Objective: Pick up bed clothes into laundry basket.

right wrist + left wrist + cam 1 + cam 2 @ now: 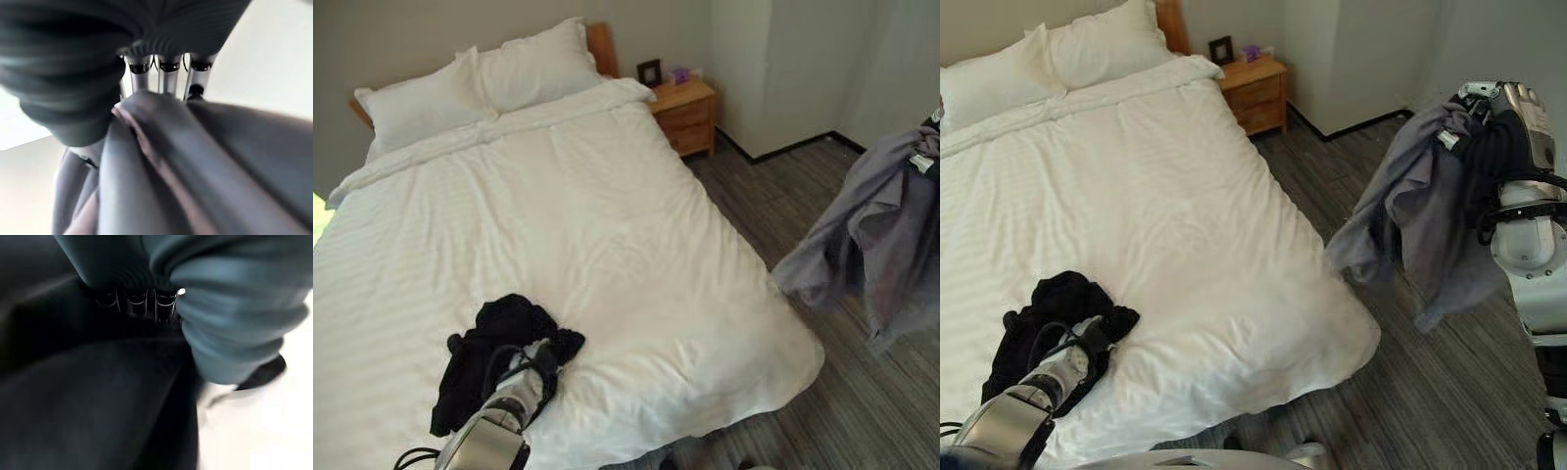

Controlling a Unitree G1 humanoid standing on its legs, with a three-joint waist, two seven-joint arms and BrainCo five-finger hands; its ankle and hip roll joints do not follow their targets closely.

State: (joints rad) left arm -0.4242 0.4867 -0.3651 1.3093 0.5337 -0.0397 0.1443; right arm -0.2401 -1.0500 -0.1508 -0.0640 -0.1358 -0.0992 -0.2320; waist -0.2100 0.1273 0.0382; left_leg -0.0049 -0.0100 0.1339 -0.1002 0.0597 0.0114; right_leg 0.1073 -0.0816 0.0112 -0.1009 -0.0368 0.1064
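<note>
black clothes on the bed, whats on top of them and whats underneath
The left robot hand rests on the black clothes, its fingers buried in the cloth. Under the pile lies the white duvet; whatever else the pile covers can't be seen.

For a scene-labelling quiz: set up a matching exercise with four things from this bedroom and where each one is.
1 black garment
2 grey garment
3 pillows
4 nightstand

A at the head of the bed
B hanging from the raised right hand
C on the floor beside the bed's head
D on the white duvet under the left hand

Pairs: 1-D, 2-B, 3-A, 4-C
</note>
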